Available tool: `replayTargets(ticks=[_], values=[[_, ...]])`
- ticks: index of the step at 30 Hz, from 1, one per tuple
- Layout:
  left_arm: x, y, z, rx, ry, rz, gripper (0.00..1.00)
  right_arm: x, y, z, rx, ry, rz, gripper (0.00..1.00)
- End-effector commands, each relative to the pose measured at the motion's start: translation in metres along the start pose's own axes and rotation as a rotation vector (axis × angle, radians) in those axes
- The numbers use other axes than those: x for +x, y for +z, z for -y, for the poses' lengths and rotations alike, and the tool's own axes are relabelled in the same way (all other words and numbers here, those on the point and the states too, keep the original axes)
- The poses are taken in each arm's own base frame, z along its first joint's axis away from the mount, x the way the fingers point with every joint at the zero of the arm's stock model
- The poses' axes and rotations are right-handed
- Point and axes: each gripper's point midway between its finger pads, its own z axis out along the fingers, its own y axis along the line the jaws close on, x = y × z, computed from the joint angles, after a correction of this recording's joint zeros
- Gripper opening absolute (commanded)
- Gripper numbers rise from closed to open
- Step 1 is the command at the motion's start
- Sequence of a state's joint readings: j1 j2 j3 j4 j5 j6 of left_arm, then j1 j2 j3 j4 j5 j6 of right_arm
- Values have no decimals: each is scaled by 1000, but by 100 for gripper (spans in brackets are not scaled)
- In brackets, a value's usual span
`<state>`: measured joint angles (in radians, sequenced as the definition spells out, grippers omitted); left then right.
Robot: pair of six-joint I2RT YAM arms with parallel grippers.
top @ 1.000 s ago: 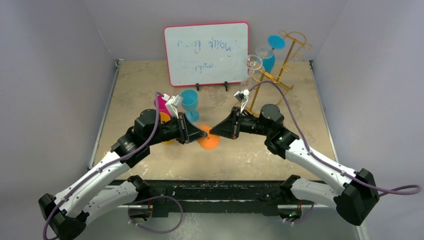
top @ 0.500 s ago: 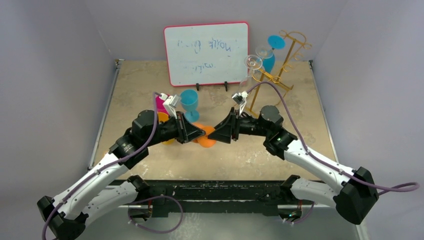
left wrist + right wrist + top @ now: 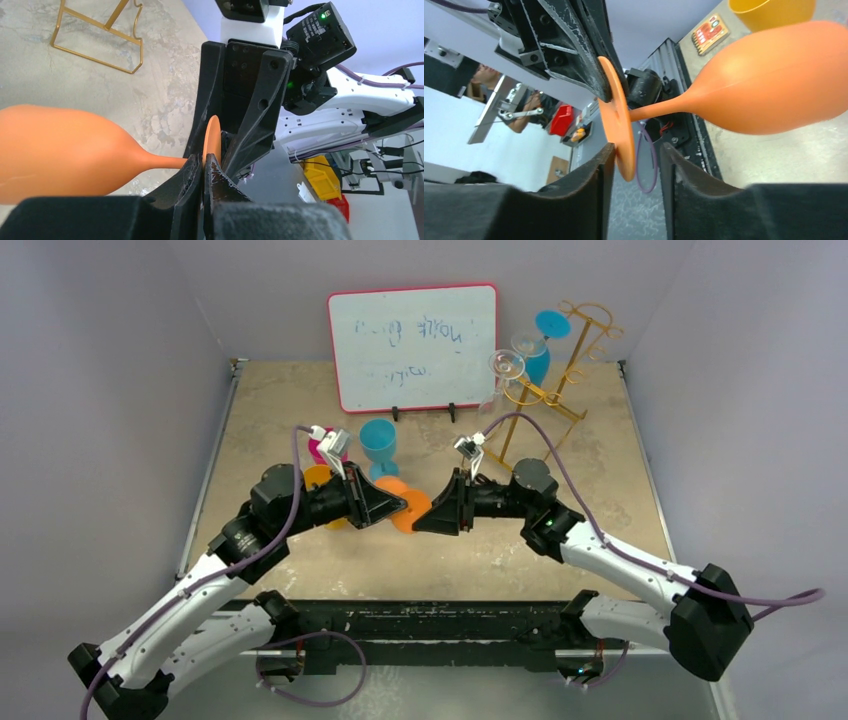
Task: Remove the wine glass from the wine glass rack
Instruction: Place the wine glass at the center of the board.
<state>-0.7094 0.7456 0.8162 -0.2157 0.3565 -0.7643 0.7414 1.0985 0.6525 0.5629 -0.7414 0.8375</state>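
Meeting over the near middle of the table (image 3: 620,490), the two arms point tip to tip with the orange wine glass (image 3: 65,150) lying sideways between them, off the rack. The left gripper (image 3: 204,167) is pinched together on the rim of the glass's round foot. The stem runs away from it to the bowl, which hangs above the tabletop. The right gripper (image 3: 636,155) has its fingers apart on either side of that same foot. The right wrist view shows a gap on the right side only, so it is not holding the glass.

A second ago the right gripper stood a little further back. Both arms have since moved only a little, the glass staying about where it was, and the right fingers, then together, have spread.

Just behind the left arm stand a yellow cup (image 3: 318,478), a pink cup (image 3: 322,448) and a blue cup (image 3: 379,440), all where they were. Further back the red-framed whiteboard (image 3: 412,345) leans at the far wall. At the far right corner the gold wine glass rack (image 3: 560,370) is upright, with two clear glasses (image 3: 507,363) and a blue glass (image 3: 545,325) hanging from its hooks, unchanged.
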Motion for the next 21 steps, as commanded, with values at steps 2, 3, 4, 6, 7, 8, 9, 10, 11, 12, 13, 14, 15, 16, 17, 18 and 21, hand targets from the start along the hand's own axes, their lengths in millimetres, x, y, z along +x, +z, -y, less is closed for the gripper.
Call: replayTargets(ticks=[2,3,4,6,7,8,9,10,11,12,13,14,15,16,17,18,21], values=[[-24,-2,27,90,62,68,0,-22,7,-33,-106,-72,31,24],[-23,-2,26,87,60,65,0,-24,7,-31,-94,-67,49,19],[-23,-2,26,86,60,63,0,-24,7,-32,-99,-57,60,15],[-20,-2,24,82,58,52,0,-25,6,-34,-115,-57,73,15],[-19,-2,23,79,56,48,0,-25,6,-35,-121,-58,69,15],[-19,-2,22,77,57,50,0,-24,7,-36,-127,-57,60,15],[-18,-1,22,76,57,50,0,-24,7,-37,-134,-59,53,13],[-18,-1,21,76,55,48,0,-25,8,-37,-135,-61,51,8],[-17,-1,21,75,53,47,0,-26,8,-38,-135,-64,54,5],[-17,-1,21,78,53,43,0,-27,8,-38,-134,-65,57,3],[-16,-1,21,78,53,42,0,-28,8,-39,-134,-68,59,0],[-16,0,21,78,52,40,0,-28,8,-39,-133,-71,58,0],[-16,0,20,75,52,40,0,-29,8,-39,-131,-75,58,0],[-16,0,19,71,50,39,0,-29,8,-38,-124,-76,59,0],[-16,0,17,63,49,41,4,-29,8,-37,-116,-76,60,0],[-16,0,15,50,49,44,7,-29,7,-35,-104,-76,64,0],[-31,-4,9,-15,26,118,19,-29,6,-28,-57,-77,79,0]])
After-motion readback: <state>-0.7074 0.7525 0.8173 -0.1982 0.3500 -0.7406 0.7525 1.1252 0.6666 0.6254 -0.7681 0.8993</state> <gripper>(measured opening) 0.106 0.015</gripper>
